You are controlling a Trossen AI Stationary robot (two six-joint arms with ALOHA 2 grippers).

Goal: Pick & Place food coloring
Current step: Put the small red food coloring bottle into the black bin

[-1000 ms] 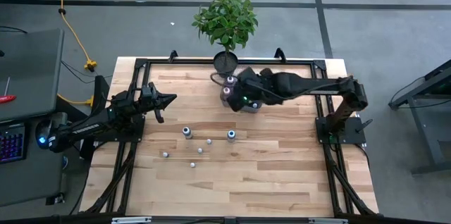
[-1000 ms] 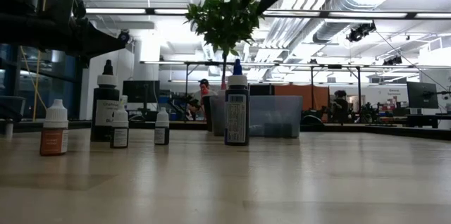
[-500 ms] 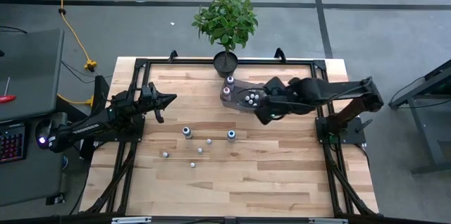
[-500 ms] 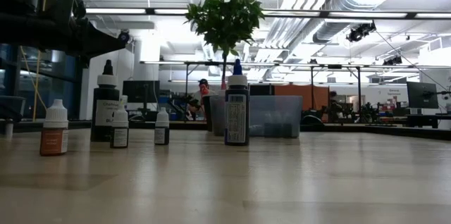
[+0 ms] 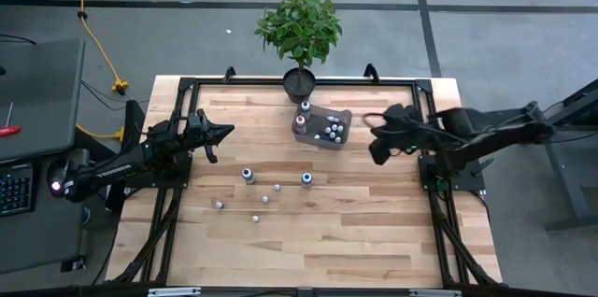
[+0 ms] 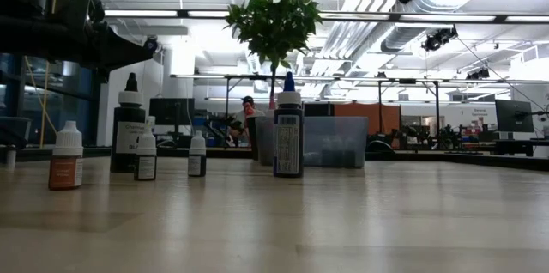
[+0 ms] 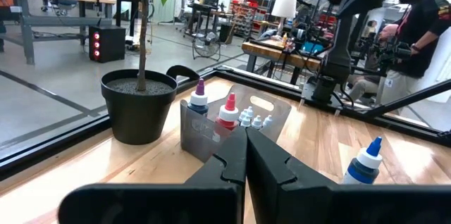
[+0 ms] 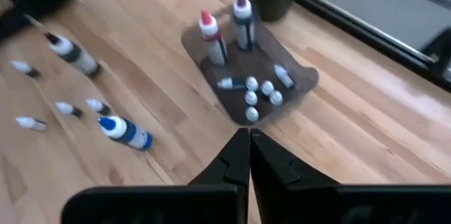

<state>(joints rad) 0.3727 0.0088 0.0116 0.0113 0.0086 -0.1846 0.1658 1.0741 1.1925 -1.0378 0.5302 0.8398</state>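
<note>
Wooden counter planks carry six food coloring bottles standing loose at the middle; others already sit in the clear bin by the potted plant. Our right hand, over the bin a second ago, has pulled back empty and snapped closed. Our left hand waits closed at the left edge. We judge one delivery finished.

Wood-plank table, slightly glossy; clear plastic bin.
</note>
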